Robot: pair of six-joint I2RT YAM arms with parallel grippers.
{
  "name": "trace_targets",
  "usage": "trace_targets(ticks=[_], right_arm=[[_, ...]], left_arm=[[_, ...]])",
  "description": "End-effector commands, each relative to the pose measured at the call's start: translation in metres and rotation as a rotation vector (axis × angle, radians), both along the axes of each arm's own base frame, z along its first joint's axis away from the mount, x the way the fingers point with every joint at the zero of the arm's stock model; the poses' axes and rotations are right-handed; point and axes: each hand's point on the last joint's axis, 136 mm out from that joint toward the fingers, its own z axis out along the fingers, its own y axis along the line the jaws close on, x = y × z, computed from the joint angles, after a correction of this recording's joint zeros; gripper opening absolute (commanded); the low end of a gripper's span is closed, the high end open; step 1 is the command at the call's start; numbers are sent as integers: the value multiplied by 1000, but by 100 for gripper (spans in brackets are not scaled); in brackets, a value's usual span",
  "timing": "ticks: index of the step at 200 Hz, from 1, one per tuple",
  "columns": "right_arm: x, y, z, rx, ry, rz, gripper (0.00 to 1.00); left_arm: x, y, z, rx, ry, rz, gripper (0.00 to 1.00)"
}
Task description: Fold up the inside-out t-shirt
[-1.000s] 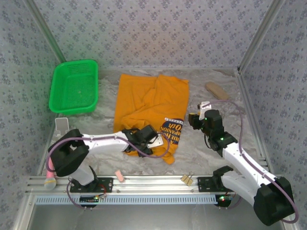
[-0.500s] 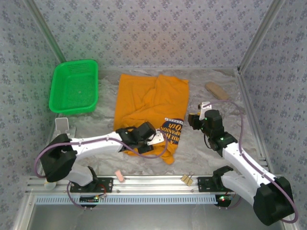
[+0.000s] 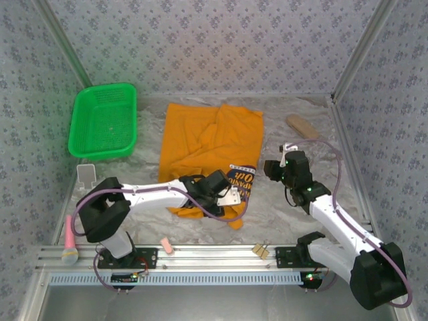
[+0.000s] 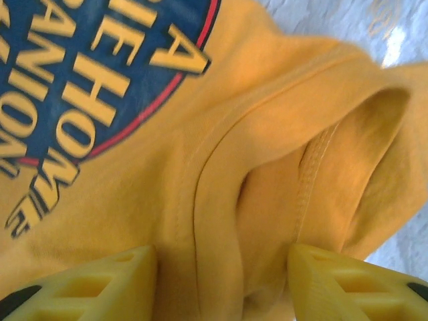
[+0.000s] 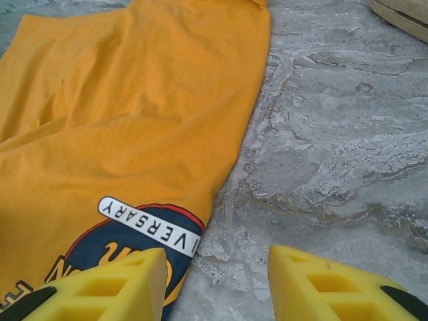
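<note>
At the near rail of the bench [image 3: 267, 217] lie a wooden clothespin [image 3: 259, 251] and a small pink block [image 3: 167, 245], well apart.

Just beyond them, the left end effector [image 3: 226, 195] is down on the near end of the t-shirt [image 3: 207, 137], beside its dark blue print [image 3: 239, 179]. The left wrist view shows the yellow fingers [image 4: 87, 284] roughly half spread, one on each side of a raised, stitched fold of orange cloth. The cloth lies loose between them and is not pinched, so this end effector grips nothing.

The right end effector [image 3: 269, 167] hangs just right of the print. Its jaws are also partly apart and empty, above bare bench at the shirt's right edge.

The t-shirt lies in the middle of the bench. It is spread mostly flat with a few wrinkles, its plain orange side up and the printed part turned up at the near end.

Farther back, a green basket [image 3: 103, 120] sits at the far left near the shirt but not touching it. A wooden block [image 3: 302, 126] lies at the far right.
</note>
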Motion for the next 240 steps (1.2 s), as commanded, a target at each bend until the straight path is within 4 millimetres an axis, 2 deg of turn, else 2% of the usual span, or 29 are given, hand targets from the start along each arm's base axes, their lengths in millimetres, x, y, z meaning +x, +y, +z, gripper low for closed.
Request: trace_targets(ticks=[1, 22, 73, 97, 109, 119, 131, 148, 182, 207, 222, 240], right_arm=[[1, -2, 7, 5, 2, -3, 45], [3, 0, 6, 26, -4, -6, 45], [12, 12, 5, 44, 29, 32, 45], [13, 11, 4, 36, 30, 30, 45], [13, 12, 3, 47, 32, 25, 45], [14, 14, 4, 56, 29, 30, 45], [14, 14, 4, 53, 29, 35, 45], [13, 16, 4, 50, 31, 41, 45], [9, 37, 3, -21, 5, 176, 45], [6, 64, 5, -64, -26, 314, 45], [3, 86, 9, -108, -55, 430, 45], [-14, 126, 18, -157, -128, 676, 44]], left_arm=[[3, 37, 1, 94, -60, 79, 54], [10, 56, -1, 142, -113, 147, 54], [11, 51, -8, 108, -124, 146, 53], [12, 50, -14, 101, -138, 124, 53], [14, 48, -15, 96, -149, 118, 45], [18, 46, -12, 85, -164, 129, 29], [19, 41, -5, 60, -165, 124, 12], [18, 36, 14, -2, -179, 117, 0], [18, 39, 60, -199, -161, 152, 0], [23, 52, 88, -327, -146, 211, 0], [20, 55, 98, -402, -101, 221, 0], [26, 61, 108, -478, -76, 275, 0]])
